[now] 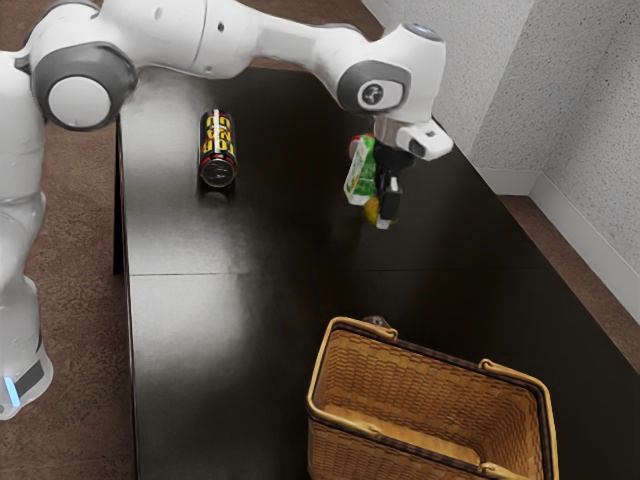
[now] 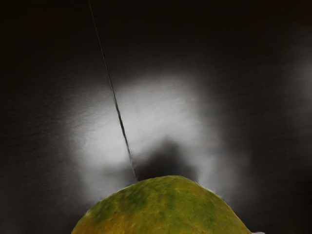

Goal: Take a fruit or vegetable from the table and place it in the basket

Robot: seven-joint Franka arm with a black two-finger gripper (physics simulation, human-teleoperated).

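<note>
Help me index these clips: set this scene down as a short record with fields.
setting: dark table, arm reaching over it
fruit: yellow-green, at the pincer; whether gripped, cannot tell
basket: brown wicker, on the table
can: black with yellow lettering, lying on its side
carton: green and white, partly behind the pincer in the exterior view
task status: fruit outside the basket, not yet placed

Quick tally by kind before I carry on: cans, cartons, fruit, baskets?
Cans: 1
Cartons: 1
Fruit, yellow-green: 1
Baskets: 1
Total: 4
Too unclear to count: red patch by the carton, brown lump at the basket's rim.
</note>
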